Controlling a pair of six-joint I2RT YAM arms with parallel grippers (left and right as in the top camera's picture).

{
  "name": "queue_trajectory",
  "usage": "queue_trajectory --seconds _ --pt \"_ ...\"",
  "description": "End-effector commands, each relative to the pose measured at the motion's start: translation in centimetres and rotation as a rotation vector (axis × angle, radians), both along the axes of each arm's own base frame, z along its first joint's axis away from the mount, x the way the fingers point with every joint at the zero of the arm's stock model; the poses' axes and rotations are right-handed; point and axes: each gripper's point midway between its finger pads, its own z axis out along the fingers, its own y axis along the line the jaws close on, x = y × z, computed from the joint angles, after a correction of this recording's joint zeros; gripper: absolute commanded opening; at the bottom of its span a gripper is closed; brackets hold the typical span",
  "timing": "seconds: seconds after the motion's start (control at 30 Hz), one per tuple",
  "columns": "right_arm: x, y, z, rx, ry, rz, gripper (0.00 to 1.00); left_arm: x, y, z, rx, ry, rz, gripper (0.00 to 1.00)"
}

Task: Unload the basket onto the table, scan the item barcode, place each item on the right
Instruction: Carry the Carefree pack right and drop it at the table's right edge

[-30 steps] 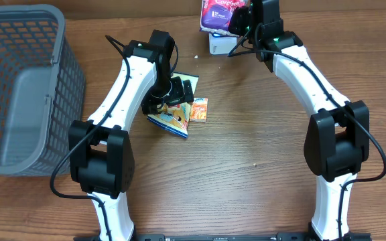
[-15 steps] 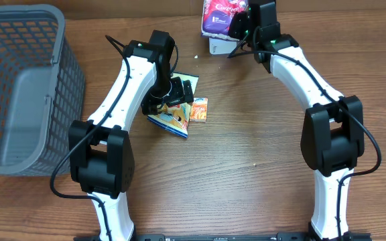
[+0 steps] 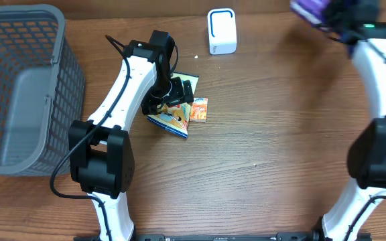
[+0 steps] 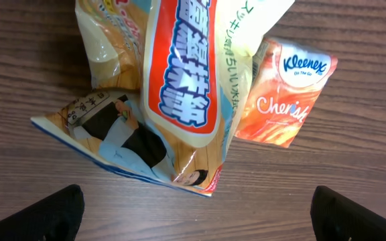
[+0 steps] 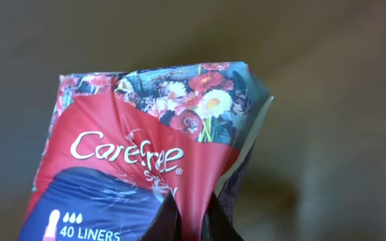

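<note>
Wooden table (image 3: 260, 134); right fingers (image 5: 163, 227) pinch Carefree pack (image 5: 146, 154), blurred overhead; left fingers (image 4: 45, 217) wide.

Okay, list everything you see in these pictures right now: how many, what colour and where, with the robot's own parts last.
basket: one, grey, far left of the table
white device: one, white with a blue outline, top centre; probably the scanner
snack bag: one, tan with red and blue print, centre-left
Kleenex pack: one, orange, right beside the snack bag
Carefree pack: one, red and purple with flowers, lifted at top right
table: one, brown wood
left gripper: open, above the snack bag
right gripper: shut on the Carefree pack
</note>
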Motion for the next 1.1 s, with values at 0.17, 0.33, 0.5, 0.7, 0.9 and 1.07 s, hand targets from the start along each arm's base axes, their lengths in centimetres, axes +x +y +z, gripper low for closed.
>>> queue_trajectory --seconds 0.17,0.33,0.5,0.7,0.9,1.07 --pt "-9.8 -17.6 -2.3 -0.027 0.193 -0.451 0.04 0.3 -0.4 0.3 -0.015 -0.011 0.007 1.00" --pt "-13.4 -22.1 -5.6 -0.003 0.269 -0.554 0.04 0.7 -0.5 0.3 -0.020 -0.025 0.007 1.00" --pt "-14.7 -24.2 -8.1 0.010 0.310 -0.588 0.07 0.3 -0.4 0.3 -0.015 -0.010 0.007 1.00" --pt "-15.8 -25.4 -7.9 -0.057 0.339 -0.649 0.23 0.1 -0.4 0.3 -0.013 -0.003 0.006 1.00" --pt "-16.5 -25.5 -7.4 -0.077 0.365 -0.663 0.96 -0.1 -0.3 0.2 -0.009 -0.001 -0.028 1.00" --pt "-15.5 -24.4 -2.0 -0.049 0.250 -0.617 1.00 -0.4 1.2 1.3 -0.021 0.032 -0.012 1.00"
